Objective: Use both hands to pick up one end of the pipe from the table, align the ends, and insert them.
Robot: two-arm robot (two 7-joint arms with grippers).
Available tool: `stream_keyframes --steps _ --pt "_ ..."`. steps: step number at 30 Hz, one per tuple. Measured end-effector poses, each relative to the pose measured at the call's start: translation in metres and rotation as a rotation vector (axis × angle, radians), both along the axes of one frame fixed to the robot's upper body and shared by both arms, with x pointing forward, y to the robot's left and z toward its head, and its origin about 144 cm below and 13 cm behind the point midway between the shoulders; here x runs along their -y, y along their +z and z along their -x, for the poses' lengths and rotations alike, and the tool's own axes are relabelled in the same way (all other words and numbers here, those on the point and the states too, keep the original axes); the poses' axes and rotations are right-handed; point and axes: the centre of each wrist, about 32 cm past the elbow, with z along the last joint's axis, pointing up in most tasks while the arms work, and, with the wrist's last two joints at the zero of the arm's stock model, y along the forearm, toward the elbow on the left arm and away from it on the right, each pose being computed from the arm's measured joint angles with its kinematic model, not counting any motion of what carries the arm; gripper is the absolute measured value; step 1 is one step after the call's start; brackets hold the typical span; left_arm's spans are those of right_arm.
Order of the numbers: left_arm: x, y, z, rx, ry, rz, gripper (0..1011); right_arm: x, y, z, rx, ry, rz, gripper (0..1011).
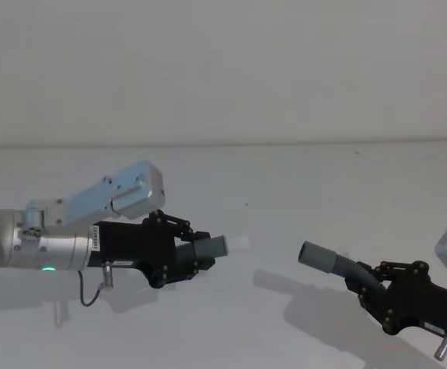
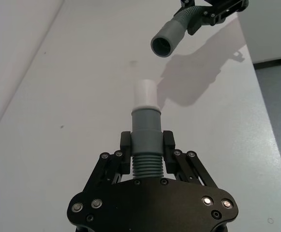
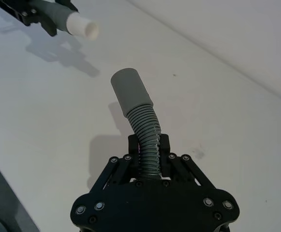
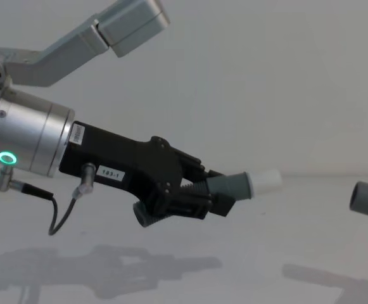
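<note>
Left gripper (image 1: 196,250) pinches the tipped tube (image 2: 146,126) by its smooth collar, white tip (image 2: 145,94) pointing toward the robot's right. Right gripper (image 1: 371,283) pinches the plain tube (image 3: 133,96) by its ribbed bend, open mouth (image 2: 163,45) facing the tip. Both pieces are held off the table (image 1: 300,192), with shadows under them. The ends are apart with a clear gap, not touching. In the head view the mouth sits slightly lower than the tip.
</note>
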Motion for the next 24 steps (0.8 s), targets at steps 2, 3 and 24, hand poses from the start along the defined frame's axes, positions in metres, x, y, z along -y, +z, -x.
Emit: stream_keyframes --steps 2,3,24 --pt "0.0012 0.0007 -0.0009 -0.003 -0.009 -0.003 353 -0.0002 0.0008 0.0008 0.003 0.006 0.000 205" --pt "0.0016 0.0010 -0.0012 -0.004 -0.013 -0.004 353 -0.0003 0.0011 0.0012 0.005 0.009 0.001 206" --pt "0.0094 0.0031 -0.0070 -0.019 -0.062 -0.005 353 -0.0087 0.0046 0.0044 0.018 0.062 0.027 206"
